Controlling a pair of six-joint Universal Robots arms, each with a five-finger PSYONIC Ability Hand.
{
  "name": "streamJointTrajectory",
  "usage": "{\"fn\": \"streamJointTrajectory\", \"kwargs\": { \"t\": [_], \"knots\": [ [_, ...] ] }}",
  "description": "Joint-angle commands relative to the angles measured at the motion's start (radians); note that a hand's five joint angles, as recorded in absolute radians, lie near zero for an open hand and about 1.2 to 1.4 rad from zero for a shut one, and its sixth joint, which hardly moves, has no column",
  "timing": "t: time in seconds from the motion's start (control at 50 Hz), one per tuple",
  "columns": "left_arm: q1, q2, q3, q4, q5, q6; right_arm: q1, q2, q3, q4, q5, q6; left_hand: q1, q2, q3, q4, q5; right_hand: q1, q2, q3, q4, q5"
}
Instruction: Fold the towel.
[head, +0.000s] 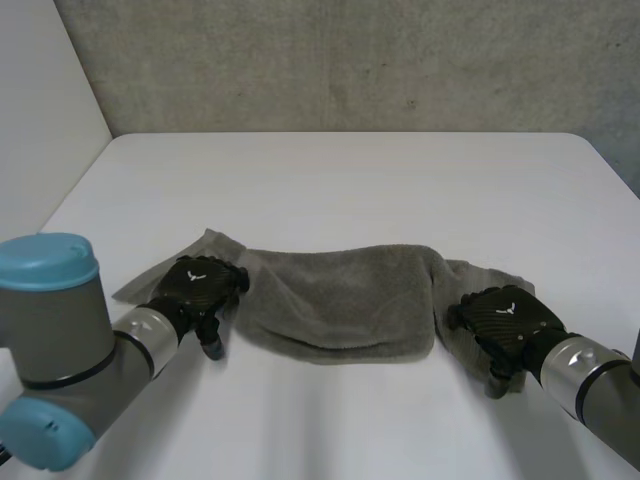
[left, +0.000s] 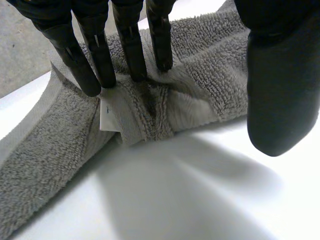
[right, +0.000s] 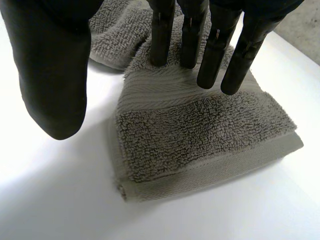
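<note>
A grey towel (head: 340, 295) lies bunched into a long strip across the near part of the white table (head: 350, 180). My left hand (head: 200, 285) rests on its left end, and my right hand (head: 505, 320) on its right end. In the left wrist view the straight fingers (left: 132, 50) press down on a gathered fold of the towel (left: 210, 75) beside a white label (left: 109, 112), with the thumb apart over bare table. In the right wrist view the straight fingers (right: 215, 45) touch the folded end of the towel (right: 200, 130), whose thumb also stands off the cloth. Both hands are open.
The table's far edge meets a grey wall (head: 350, 60), and a white wall (head: 40, 100) runs along the left. My left arm's blue-capped elbow (head: 50, 350) stands at the near left corner. Bare table stretches beyond the towel.
</note>
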Motion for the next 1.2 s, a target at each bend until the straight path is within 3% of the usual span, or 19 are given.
{"fn": "streamJointTrajectory", "kwargs": {
  "t": [0.02,0.4,0.56,0.66,0.74,0.8,0.92,1.2],
  "knots": [
    [-0.004,-0.09,0.092,0.005,-0.009,0.002,0.009,0.053,-0.059,-0.033,0.004,0.002,-0.107,-0.101,-0.086,-0.106,-0.254,-0.017,-0.03,-0.031,-0.033,-0.009],
    [-0.012,-0.205,0.263,0.005,-0.013,0.046,0.013,0.216,-0.183,-0.098,0.081,-0.002,-0.075,-0.068,-0.054,-0.074,-0.221,0.033,0.02,0.019,0.017,0.041],
    [-0.012,-0.207,0.275,0.006,-0.013,0.046,0.013,0.218,-0.202,-0.14,0.095,-0.008,0.078,0.084,0.099,0.078,-0.069,0.389,0.375,0.374,0.373,0.396],
    [-0.01,-0.207,0.29,0.012,-0.015,0.046,0.009,0.218,-0.22,-0.171,0.104,-0.008,0.274,0.281,0.295,0.275,0.128,0.72,0.706,0.705,0.704,0.727],
    [-0.01,-0.202,0.295,0.012,-0.019,0.046,0.005,0.213,-0.235,-0.171,0.109,-0.008,0.292,0.299,0.313,0.293,0.146,0.942,0.929,0.928,0.926,0.95],
    [-0.009,-0.199,0.299,0.012,-0.021,0.046,0.001,0.196,-0.249,-0.172,0.109,-0.005,0.301,0.307,0.322,0.302,0.154,0.969,0.955,0.954,0.953,0.976],
    [-0.009,-0.205,0.301,0.016,-0.022,0.048,-0.002,0.136,-0.281,-0.178,0.109,0.002,0.231,0.237,0.252,0.232,0.084,0.969,0.955,0.954,0.953,0.976],
    [-0.012,-0.191,0.269,0.003,-0.006,0.074,-0.036,0.147,-0.3,-0.172,0.109,0.001,-0.049,-0.042,-0.028,-0.048,-0.195,0.969,0.955,0.954,0.953,0.976]
  ]
}}
